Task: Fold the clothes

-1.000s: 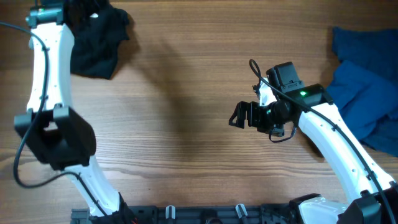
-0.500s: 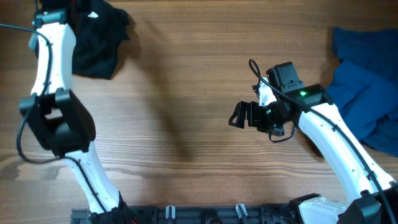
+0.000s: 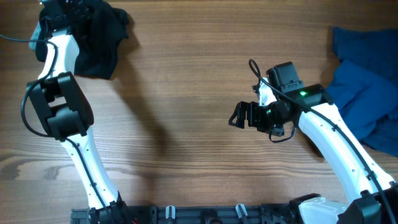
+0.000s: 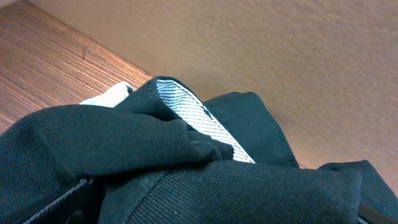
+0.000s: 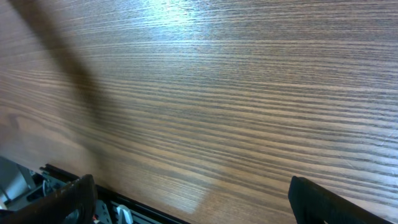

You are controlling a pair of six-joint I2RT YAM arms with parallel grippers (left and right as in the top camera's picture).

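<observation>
Currently, black garment [image 3: 99, 37] on table [image 3: 186, 124], far-left corner; blue garment [image 3: 367, 87] far right.

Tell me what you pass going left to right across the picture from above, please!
black clothes → right gripper → blue clothes

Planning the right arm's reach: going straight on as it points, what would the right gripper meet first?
Probably the bare wooden table. The right gripper points left, away from the blue clothes, and its wrist view shows only wood ahead between open fingers; its downward tilt is unclear.
</observation>
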